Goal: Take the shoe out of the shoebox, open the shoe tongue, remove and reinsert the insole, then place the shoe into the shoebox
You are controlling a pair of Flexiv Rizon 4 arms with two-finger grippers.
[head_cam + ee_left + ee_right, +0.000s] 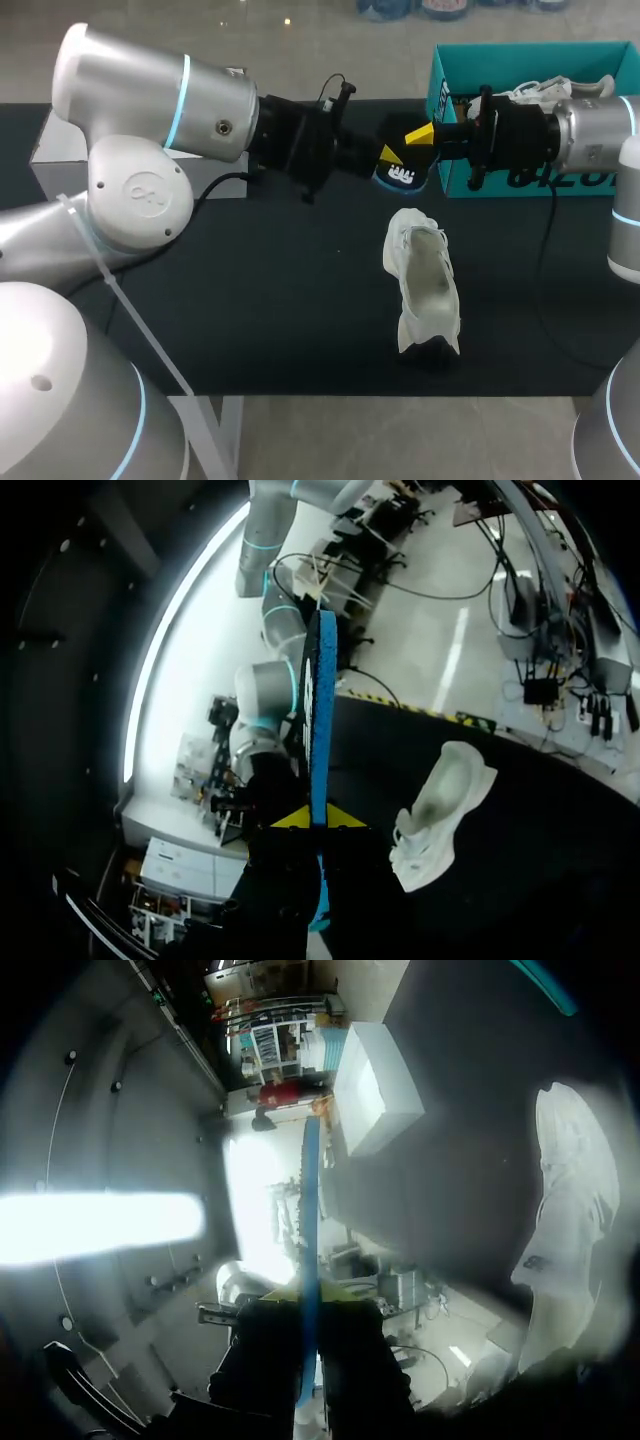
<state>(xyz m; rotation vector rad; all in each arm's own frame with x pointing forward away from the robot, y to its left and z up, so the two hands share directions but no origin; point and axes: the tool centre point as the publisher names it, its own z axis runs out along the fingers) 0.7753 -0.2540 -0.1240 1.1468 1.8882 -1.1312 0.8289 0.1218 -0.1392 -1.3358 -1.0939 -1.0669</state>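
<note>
A blue insole (401, 176) hangs in the air at the back of the table, next to the teal shoebox (455, 180). My left gripper (388, 157) is shut on it from the left, and my right gripper (420, 135) is closed on it from the right. In the left wrist view the insole (321, 710) stands edge-on between the yellow tips of the left gripper (318, 820). The right wrist view shows the insole (310, 1190) the same way in the right gripper (310, 1298). The white shoe (425, 285) lies on the black table below, also seen as the shoe (440, 810) and the shoe (570, 1190).
The shoebox stands at the back right with another white shoe (545, 90) inside it. A white box (40, 150) sits at the table's left edge, and that white box (370, 1085) also shows in the right wrist view. The black table top (250, 300) spreads out left of the shoe.
</note>
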